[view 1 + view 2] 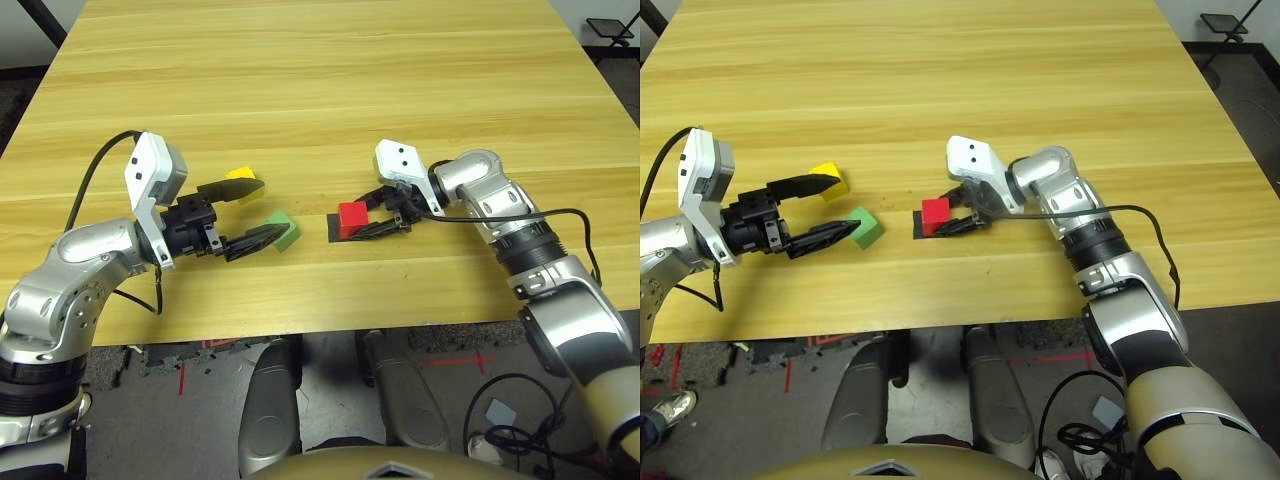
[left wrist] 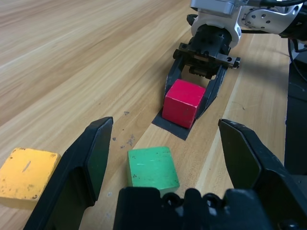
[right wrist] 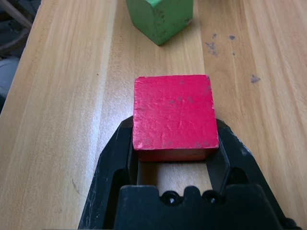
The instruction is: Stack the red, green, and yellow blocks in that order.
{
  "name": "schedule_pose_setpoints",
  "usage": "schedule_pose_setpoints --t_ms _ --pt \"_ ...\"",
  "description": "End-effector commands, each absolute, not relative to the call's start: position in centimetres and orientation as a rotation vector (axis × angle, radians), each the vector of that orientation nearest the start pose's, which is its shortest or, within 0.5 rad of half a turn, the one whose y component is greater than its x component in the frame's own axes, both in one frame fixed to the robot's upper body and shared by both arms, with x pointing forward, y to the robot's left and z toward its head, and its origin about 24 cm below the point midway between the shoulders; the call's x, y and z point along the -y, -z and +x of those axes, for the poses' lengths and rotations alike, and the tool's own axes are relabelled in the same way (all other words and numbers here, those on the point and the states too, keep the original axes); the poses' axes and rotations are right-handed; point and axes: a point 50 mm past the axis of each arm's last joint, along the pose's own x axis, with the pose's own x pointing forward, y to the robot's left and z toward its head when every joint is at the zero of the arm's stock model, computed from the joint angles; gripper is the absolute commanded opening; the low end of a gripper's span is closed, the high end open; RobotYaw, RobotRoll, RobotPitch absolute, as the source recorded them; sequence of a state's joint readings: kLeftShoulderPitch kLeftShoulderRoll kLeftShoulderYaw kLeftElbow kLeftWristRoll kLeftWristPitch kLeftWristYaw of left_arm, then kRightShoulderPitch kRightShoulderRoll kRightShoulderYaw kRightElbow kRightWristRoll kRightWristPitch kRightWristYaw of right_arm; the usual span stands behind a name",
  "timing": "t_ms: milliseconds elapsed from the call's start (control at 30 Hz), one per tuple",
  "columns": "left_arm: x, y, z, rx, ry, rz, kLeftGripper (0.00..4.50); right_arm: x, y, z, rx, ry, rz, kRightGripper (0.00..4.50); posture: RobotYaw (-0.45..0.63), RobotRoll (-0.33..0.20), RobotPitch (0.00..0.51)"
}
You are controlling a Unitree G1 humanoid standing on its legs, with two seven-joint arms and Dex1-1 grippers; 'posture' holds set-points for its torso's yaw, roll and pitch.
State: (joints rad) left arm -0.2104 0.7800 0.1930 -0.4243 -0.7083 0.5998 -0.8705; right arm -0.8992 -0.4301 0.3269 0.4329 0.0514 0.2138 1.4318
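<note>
Red cube [image 3: 175,112] gripped at opposite sides by right end effector [image 3: 174,139]; left [image 2: 165,136] spread open. Cubes judged light, stiff; opposite faces best taken.

left arm [image 1: 62,290]: reaching inward over the bench [image 1: 330,90]
left gripper [image 1: 274,206]: spread wide above bench
right arm [image 1: 555,290]: bent inward over bench
right gripper [image 3: 173,120]: clamped, low at bench

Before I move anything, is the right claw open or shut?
Shut on the red block: in the right wrist view, both fingers of the right claw press its opposite sides.
</note>
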Motion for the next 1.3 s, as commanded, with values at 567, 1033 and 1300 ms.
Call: schedule_pose_setpoints --t_ms 567,1033,1300 --pt "-20.2 -19.2 23.2 0.054 0.91 0.174 4.5 11.1 -18.6 33.9 -0.172 -1.599 -0.548 4.47 0.22 -0.157 0.292" --pt "-19.3 -16.5 20.4 -0.08 0.806 0.172 4.5 17.2 -25.2 32.9 -0.045 -1.613 -0.507 4.47 0.16 -0.145 0.284" --pt "-19.0 -15.9 21.8 -0.1 0.746 0.231 4.5 16.9 -24.7 32.1 -0.062 -1.65 -0.53 4.47 0.13 -0.139 0.282"
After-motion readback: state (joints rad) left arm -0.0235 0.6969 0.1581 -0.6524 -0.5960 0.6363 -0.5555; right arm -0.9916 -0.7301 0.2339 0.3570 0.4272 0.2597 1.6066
